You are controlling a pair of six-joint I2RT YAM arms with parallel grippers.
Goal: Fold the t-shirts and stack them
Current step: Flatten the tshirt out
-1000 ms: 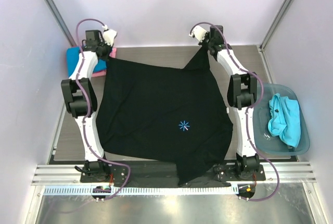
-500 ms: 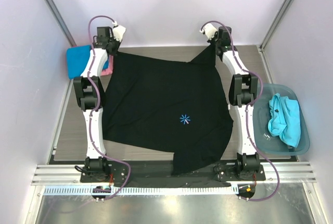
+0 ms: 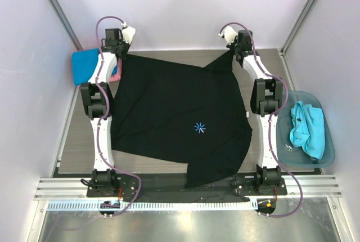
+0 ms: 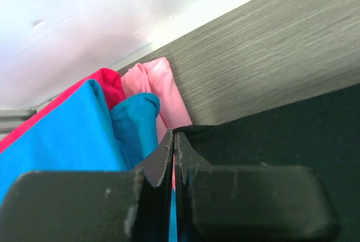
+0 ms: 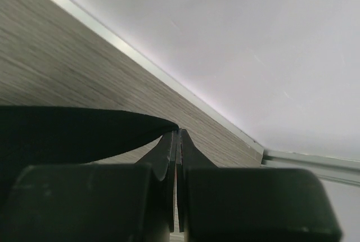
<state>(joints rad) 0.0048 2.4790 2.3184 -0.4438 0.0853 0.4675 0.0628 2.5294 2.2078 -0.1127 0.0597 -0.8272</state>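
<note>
A large black t-shirt (image 3: 180,118) with a small light-blue starburst mark (image 3: 199,128) lies spread over the table. My left gripper (image 3: 120,54) is shut on its far left corner (image 4: 194,132). My right gripper (image 3: 232,52) is shut on the far right corner, where the cloth (image 5: 84,129) peaks up towards the jaws. Folded bright blue (image 3: 85,63) and pink (image 3: 116,73) t-shirts lie at the far left; the left wrist view shows the blue (image 4: 67,135) and pink (image 4: 160,87) cloth just beyond the fingertips. A turquoise t-shirt (image 3: 308,129) lies crumpled at the right.
A translucent teal plastic tub (image 3: 329,151) at the table's right edge holds the turquoise shirt. Walls close in the back and both sides. The black shirt's near hem hangs over the front rail (image 3: 185,188) between the arm bases.
My left arm has reached farther towards the back wall and my right arm has moved to the right, drawing the black shirt's far corners with them. The far edge has flattened and the starburst has shifted slightly back.
</note>
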